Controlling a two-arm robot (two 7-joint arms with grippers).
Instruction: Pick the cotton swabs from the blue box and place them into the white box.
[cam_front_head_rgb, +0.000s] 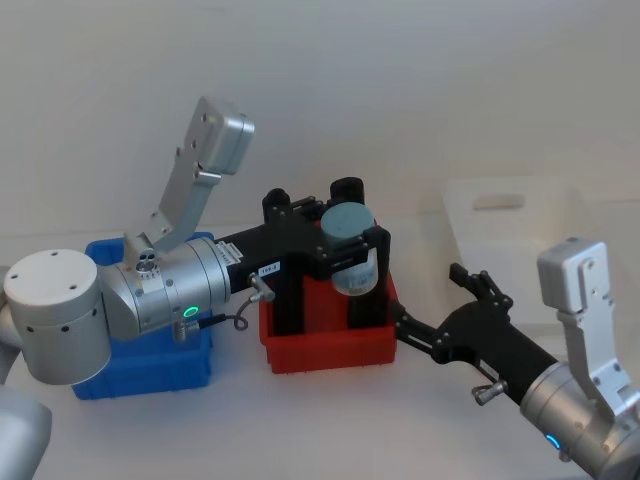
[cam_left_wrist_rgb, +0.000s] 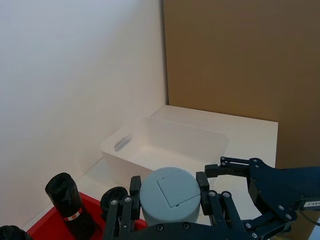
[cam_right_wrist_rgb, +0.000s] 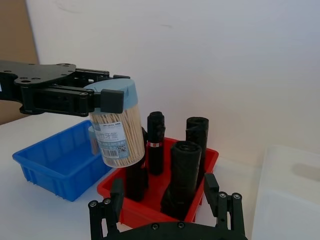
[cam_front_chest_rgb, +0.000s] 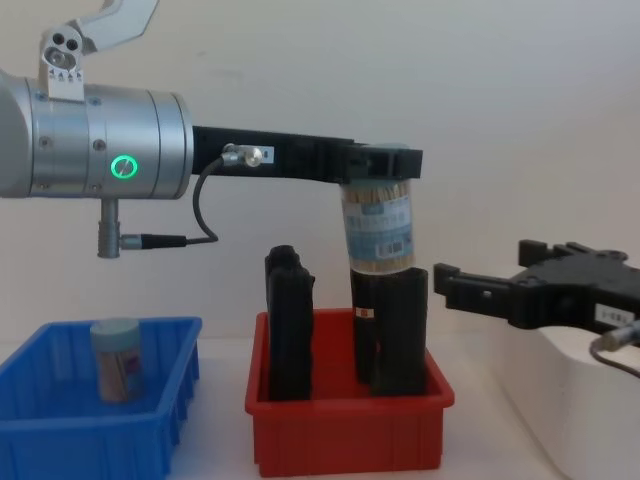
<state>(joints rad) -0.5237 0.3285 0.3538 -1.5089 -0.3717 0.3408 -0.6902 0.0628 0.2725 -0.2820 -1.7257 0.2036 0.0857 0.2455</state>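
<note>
My left gripper (cam_front_head_rgb: 350, 248) is shut on a jar of cotton swabs (cam_front_head_rgb: 353, 262), gripping it just under its pale blue lid. The jar (cam_front_chest_rgb: 378, 230) hangs upright in the air above the red bin, clear of the black cylinders. In the left wrist view its lid (cam_left_wrist_rgb: 170, 194) sits between the fingers. A second jar of cotton swabs (cam_front_chest_rgb: 115, 358) stands in the blue box (cam_front_chest_rgb: 60, 430) at the left. The white box (cam_front_head_rgb: 510, 215) lies at the far right. My right gripper (cam_front_head_rgb: 445, 305) hovers open and holds nothing, between the red bin and the white box.
A red bin (cam_front_head_rgb: 330, 352) with several tall black cylinders (cam_right_wrist_rgb: 182, 170) stands between the blue box (cam_right_wrist_rgb: 55, 160) and the white box (cam_right_wrist_rgb: 285, 200), directly under the held jar. A white wall runs close behind the table.
</note>
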